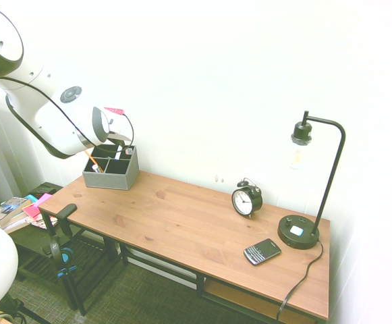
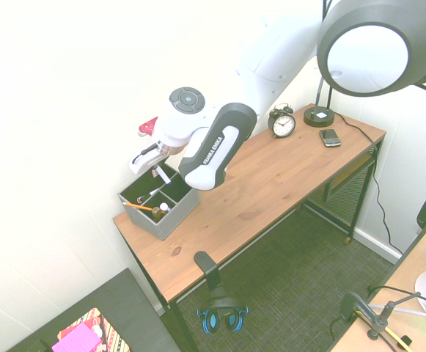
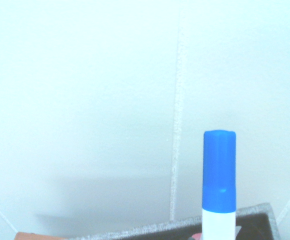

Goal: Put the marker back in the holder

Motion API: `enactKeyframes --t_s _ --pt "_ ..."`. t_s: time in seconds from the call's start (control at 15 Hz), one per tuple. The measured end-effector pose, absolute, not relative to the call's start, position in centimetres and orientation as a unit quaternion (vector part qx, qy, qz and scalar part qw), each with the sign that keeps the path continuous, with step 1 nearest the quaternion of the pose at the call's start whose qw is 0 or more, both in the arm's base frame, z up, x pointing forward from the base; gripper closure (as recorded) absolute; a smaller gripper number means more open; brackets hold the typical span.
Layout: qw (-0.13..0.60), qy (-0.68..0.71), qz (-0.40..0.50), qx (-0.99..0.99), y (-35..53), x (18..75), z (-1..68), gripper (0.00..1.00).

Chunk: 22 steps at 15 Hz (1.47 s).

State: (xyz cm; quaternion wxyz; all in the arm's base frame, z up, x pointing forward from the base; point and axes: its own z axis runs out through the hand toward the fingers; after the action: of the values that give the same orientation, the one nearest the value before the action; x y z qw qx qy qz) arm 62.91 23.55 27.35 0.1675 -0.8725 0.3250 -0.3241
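white walls [image 1: 216, 81], wooden desk [image 1: 182, 223], dark carpet [image 2: 293, 293], black desk lamp [image 1: 317, 182]

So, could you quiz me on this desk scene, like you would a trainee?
1. True or false: the marker is lying flat on the desk.
2. What stands between the holder and the lamp?
A. alarm clock
B. mug
C. book
3. What sticks out of the holder besides the marker?

Key:
1. False. It shows upright in the wrist view, and the gripper hangs over the holder.
2. A, the alarm clock.
3. An orange pencil.
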Motion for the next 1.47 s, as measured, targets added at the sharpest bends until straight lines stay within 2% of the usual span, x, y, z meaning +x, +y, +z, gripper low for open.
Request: enactKeyframes --t_s 0.67,0.73,1.47 --pt "0.157 0.359 -0.324 -0.861 19.5 60.4 24.6 1.0" --pt "0.153 0.36 -0.321 -0.862 19.4 60.1 24.2 0.0" --pt "0.144 0.368 -0.314 -0.863 19.4 59.0 23.1 0.0"
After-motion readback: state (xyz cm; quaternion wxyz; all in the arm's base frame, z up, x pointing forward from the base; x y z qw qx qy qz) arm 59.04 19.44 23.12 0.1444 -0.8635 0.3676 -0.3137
